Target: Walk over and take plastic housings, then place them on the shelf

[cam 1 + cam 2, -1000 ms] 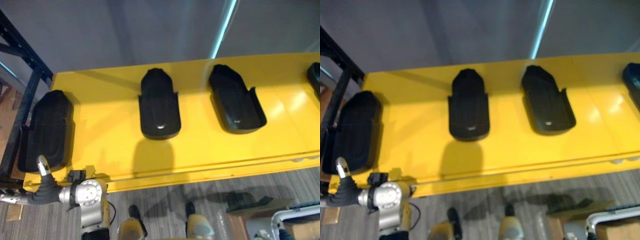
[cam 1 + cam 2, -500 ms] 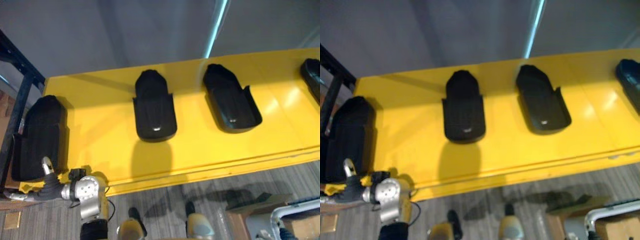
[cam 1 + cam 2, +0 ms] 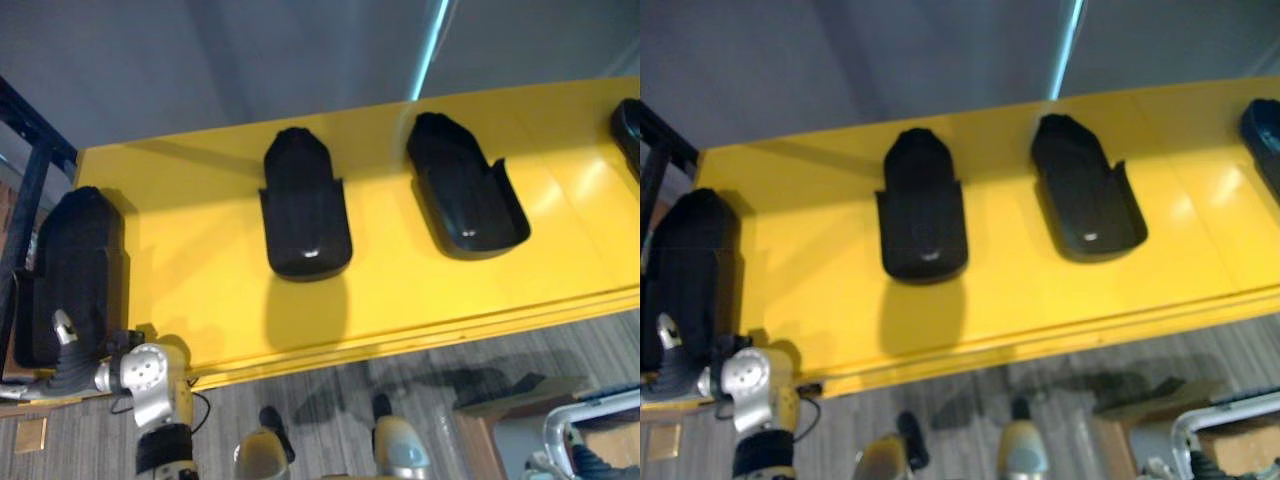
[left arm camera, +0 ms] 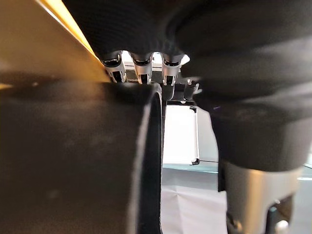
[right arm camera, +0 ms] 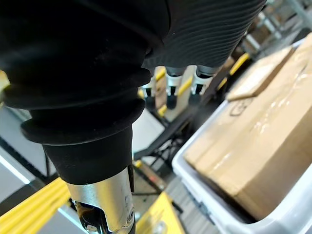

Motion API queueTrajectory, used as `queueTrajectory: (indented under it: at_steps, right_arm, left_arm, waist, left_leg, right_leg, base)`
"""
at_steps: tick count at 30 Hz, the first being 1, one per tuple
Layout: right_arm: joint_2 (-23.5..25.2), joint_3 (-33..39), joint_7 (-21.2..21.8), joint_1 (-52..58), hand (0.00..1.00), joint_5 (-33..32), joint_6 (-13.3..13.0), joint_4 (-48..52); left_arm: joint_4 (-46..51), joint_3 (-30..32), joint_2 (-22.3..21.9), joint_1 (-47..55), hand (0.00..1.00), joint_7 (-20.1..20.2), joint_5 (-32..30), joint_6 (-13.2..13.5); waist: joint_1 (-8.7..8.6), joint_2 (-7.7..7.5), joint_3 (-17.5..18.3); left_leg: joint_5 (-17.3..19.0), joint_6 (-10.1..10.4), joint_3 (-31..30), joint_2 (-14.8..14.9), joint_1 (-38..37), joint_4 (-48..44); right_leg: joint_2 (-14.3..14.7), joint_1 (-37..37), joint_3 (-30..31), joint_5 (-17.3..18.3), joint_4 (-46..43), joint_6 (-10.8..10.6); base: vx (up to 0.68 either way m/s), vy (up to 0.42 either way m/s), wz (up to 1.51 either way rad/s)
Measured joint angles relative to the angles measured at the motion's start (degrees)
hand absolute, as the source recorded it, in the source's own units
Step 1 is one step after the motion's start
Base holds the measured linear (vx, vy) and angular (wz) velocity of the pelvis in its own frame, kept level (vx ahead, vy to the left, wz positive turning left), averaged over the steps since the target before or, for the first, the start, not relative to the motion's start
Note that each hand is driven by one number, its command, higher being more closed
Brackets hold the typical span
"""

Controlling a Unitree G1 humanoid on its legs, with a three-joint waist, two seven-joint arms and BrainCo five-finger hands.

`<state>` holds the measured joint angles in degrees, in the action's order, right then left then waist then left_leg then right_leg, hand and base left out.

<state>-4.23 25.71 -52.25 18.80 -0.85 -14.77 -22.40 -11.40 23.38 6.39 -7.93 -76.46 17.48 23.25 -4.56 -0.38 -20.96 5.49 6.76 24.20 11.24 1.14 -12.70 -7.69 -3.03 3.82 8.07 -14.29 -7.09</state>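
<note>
My left hand (image 3: 68,360) has moved down a little; it still seems curled over the leftmost housing (image 3: 72,265) at the yellow shelf's (image 3: 220,260) left end. Three other housings (image 3: 303,205) already lie along it. My right hand (image 5: 170,90) hangs relaxed and empty. Letting go is left.

A long, glossy yellow shelf (image 3: 200,260) is stretching across both eye views, with a dark metal upright (image 3: 30,190) standing at its left end. Four black moulded plastic housings are lying on it in a row, well apart from one another. The leftmost housing (image 3: 75,265) is sitting at the left end, its outer side reaching past the yellow edge (how far cannot be told). The second housing (image 3: 303,205) is lying near the middle, narrow end pointing to the back. The third housing (image 3: 465,190) is lying slightly angled, open side up. The fourth housing (image 3: 628,125) is being cut off by the picture's right edge.
</note>
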Motion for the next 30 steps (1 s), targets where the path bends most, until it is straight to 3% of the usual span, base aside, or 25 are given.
queueTrajectory:
  at_steps: [3, 9, 17, 30]
  right_arm:
    - [-0.32, 0.00, 0.50, 0.00, 0.00, 0.11, 0.05, 1.40]
    - [-2.04, 0.02, 1.03, -0.05, 0.00, 0.74, 0.41, 1.78]
    - [-2.38, 0.04, 2.40, -0.09, 0.00, 1.20, 1.12, 1.98]
    - [-3.96, 0.12, 3.82, -0.10, 0.00, 2.26, 1.10, 2.15]
  left_arm:
    - [-0.80, 1.27, 0.15, -0.25, 0.00, 0.38, 0.23, -0.49]
    - [-1.62, 2.98, 0.94, -2.06, 0.00, 0.76, 2.82, -1.77]
    - [-1.62, 3.00, 1.19, -2.41, 0.00, 1.38, 3.19, -2.67]
    - [-1.62, 2.95, 2.02, -2.44, 0.00, 7.74, 10.76, -3.09]
  waist:
    - [-0.75, 0.05, -0.03]
    - [-0.94, 1.11, -1.89]
    - [-1.02, 1.21, -1.87]
    - [-0.96, 2.59, -2.39]
  left_leg:
    - [0.03, 0.03, 0.24, -0.02, 0.04, -0.08]
    - [0.35, -0.19, 1.03, 0.14, 0.43, -0.79]
    - [0.13, 0.09, 1.03, 0.15, 0.95, -1.09]
    - [-0.48, 0.33, 1.21, 0.19, 1.08, -0.72]
  right_leg:
    - [-0.01, -0.83, 0.37, 0.67, -1.28, 0.00]
    - [0.04, -2.69, 1.20, 1.61, -3.32, 0.01]
    - [0.08, -3.58, 1.39, 1.63, -4.38, 0.03]
    - [0.13, -4.97, 1.46, 2.56, -6.59, -0.02]
  base:
    - [-0.02, -0.005, -0.04]
    - [-0.04, -0.010, -0.06]
    - [0.00, 0.000, 0.00]
    - [-0.02, -0.009, 0.00]
